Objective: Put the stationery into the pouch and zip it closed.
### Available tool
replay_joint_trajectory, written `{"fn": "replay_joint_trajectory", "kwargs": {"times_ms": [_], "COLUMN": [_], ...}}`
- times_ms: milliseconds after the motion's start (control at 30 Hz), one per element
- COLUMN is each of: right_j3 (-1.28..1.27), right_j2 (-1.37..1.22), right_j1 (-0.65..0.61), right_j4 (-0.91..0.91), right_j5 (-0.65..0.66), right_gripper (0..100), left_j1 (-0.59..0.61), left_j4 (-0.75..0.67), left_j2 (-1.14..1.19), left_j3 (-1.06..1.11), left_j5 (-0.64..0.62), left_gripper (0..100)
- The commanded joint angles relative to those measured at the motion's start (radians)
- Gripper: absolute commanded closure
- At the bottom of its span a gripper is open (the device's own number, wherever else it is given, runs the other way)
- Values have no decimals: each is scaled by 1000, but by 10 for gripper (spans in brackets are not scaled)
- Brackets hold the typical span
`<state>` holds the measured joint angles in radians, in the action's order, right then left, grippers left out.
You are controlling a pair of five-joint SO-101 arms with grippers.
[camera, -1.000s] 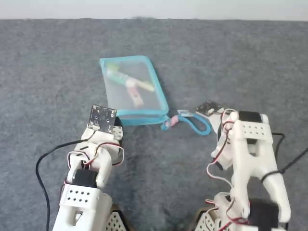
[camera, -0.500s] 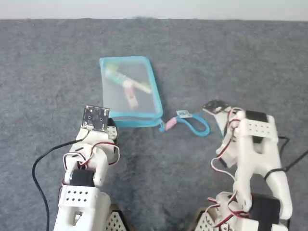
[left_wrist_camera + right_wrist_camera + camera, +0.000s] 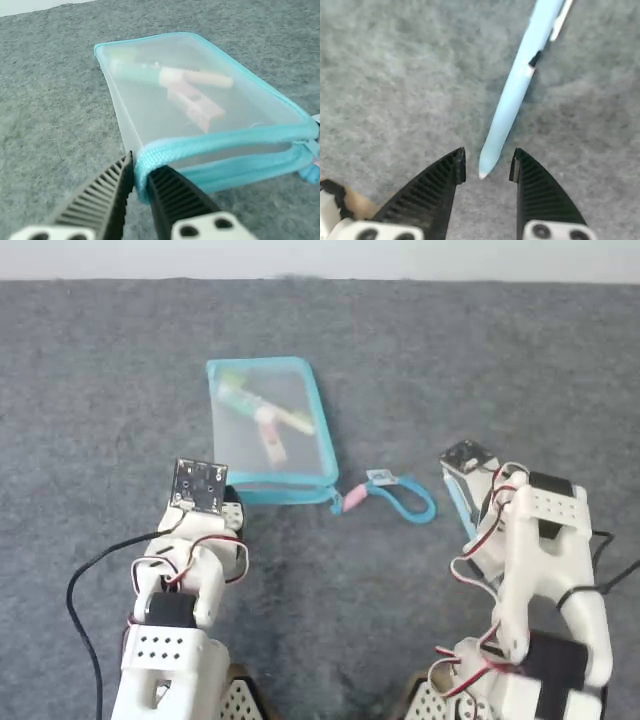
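Observation:
The translucent pouch (image 3: pixel 270 425) with a teal zipper edge lies flat mid-table, with a green marker (image 3: pixel 137 75), a pink piece (image 3: pixel 197 106) and a yellowish stick inside. Its pink zipper pull (image 3: pixel 352 500) and teal strap loop (image 3: pixel 408 498) trail off the near right corner. My left gripper (image 3: pixel 138 169) is shut on the pouch's near left corner (image 3: pixel 150 155), pinching the zipper edge. A light blue pen (image 3: pixel 520 85) lies on the cloth. My right gripper (image 3: pixel 487 159) is open just over it, the pen's tip between the fingers. The same pen (image 3: pixel 456 502) shows by the right arm.
Grey cloth (image 3: pixel 480 360) covers the whole table, with open room left and right of the pouch. A black cable (image 3: pixel 85 590) loops beside the left arm. The table's far edge meets a pale wall.
My right arm has drawn back from the strap loop toward the right, uncovering the blue pen. The left arm shifted slightly left a second ago, then stayed put.

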<state>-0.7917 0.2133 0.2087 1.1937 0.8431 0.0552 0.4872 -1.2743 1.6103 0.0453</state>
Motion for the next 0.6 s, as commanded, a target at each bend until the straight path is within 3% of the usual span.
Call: {"fn": "replay_joint_trajectory", "kwargs": {"times_ms": [0,133,267,567], "right_j3": [37,37,38,75], "right_j2": [-65,-148,-193,10], "right_j1": [16,19,21,101], "right_j4": [-61,-127,-151,10], "right_j5": [15,15,11,6], "right_gripper": [849,860,994,991], "left_j1": [6,6,6,11], "left_j4": [2,2,2,-3], "left_j2": [-18,-18,-18,-18], "left_j3": [-5,-5,-5,-8], "left_j5": [-8,-8,-8,-8], "left_gripper": [987,987,987,987]}}
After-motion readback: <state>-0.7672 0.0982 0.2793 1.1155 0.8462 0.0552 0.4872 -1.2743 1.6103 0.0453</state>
